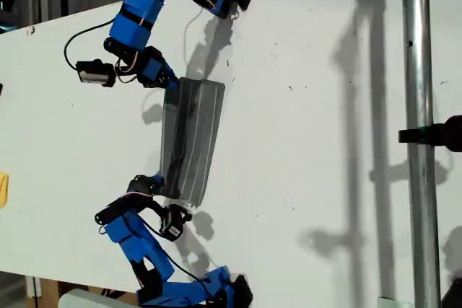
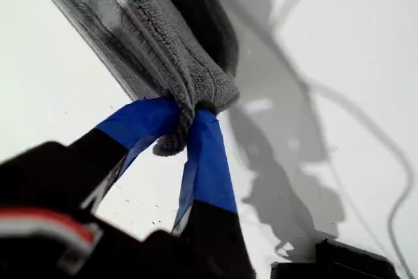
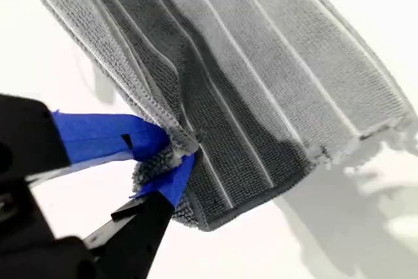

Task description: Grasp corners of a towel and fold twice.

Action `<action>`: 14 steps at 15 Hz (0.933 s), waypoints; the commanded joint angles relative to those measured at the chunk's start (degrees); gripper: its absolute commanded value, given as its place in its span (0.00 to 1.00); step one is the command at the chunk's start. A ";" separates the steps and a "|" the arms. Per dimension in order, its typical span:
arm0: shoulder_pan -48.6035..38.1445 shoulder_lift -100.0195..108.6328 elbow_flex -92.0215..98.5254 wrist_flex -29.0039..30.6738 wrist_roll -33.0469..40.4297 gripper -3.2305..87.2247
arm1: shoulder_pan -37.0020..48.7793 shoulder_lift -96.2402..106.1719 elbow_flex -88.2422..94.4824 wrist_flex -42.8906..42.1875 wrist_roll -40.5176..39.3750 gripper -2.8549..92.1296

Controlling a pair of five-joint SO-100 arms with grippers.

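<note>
The grey white-striped towel [image 1: 193, 138] is a long narrow layered strip with its left edge held up off the white table [image 1: 310, 142]. My first gripper [image 1: 172, 84] is at the strip's far end in the exterior view. It is shut on a corner [image 2: 171, 143] of the towel [image 2: 163, 37], whose tuft sticks out between the blue-taped fingers [image 2: 209, 161]. My second gripper [image 1: 164, 191] is at the strip's near end, on the exterior view's left edge of the towel. It is shut [image 3: 179, 151] on the layered edge of the towel [image 3: 261, 76], just beside the end corner [image 3: 204, 219].
A metal pole [image 1: 419, 106] with a black clamp [image 1: 437, 135] stands at the exterior view's right. A yellow object [image 1: 3, 189] shows at that view's left edge. A black cable [image 1: 72, 45] loops beside the first arm. Arm shadows fall beside the towel.
</note>
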 commanded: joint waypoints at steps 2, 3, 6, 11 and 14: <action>-5.89 4.66 -2.46 2.02 2.37 0.00 | 6.68 4.57 -8.26 2.64 -6.77 0.03; -5.98 5.89 -1.85 2.02 2.37 0.00 | 6.77 6.94 -8.17 1.23 -7.73 0.03; -5.27 8.44 -1.32 1.67 1.05 0.00 | 4.31 9.84 -6.42 -1.41 -7.47 0.03; 2.11 8.17 5.01 2.37 -1.49 0.00 | -9.14 9.40 4.83 -2.99 5.71 0.03; 6.94 8.35 7.82 2.64 -3.96 0.01 | -15.56 8.09 9.49 -3.52 12.66 0.03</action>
